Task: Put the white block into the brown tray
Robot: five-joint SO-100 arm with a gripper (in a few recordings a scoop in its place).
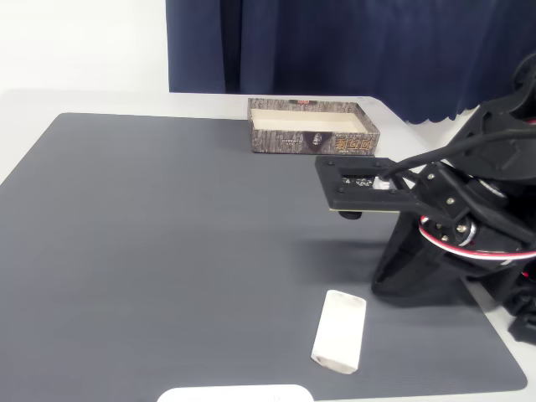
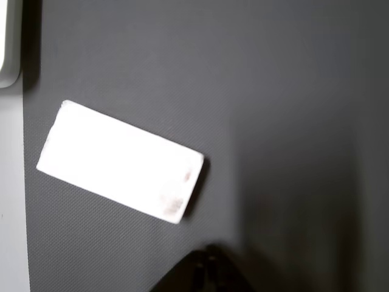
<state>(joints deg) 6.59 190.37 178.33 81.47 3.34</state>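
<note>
The white block [image 1: 339, 331] lies flat on the dark grey mat near its front edge, a small off-white slab with rounded corners. In the wrist view the white block [image 2: 121, 159] sits at centre left, slanted, with faint smudges at its right end. The brown tray [image 1: 311, 126] stands at the back of the mat, with bark-patterned walls and a cream inside holding nothing. My gripper [image 1: 332, 182] rests on the mat just right of the block, pointing down. In the wrist view the gripper [image 2: 206, 272] shows as a dark tip at the bottom edge, jaws together, holding nothing.
A flat white rounded plate [image 1: 234, 394] pokes in at the mat's front edge, also seen as the plate [image 2: 8, 42] at the wrist view's top left. The arm's black base [image 1: 435, 268] stands on the right. A dark blue curtain [image 1: 352, 46] hangs behind the table.
</note>
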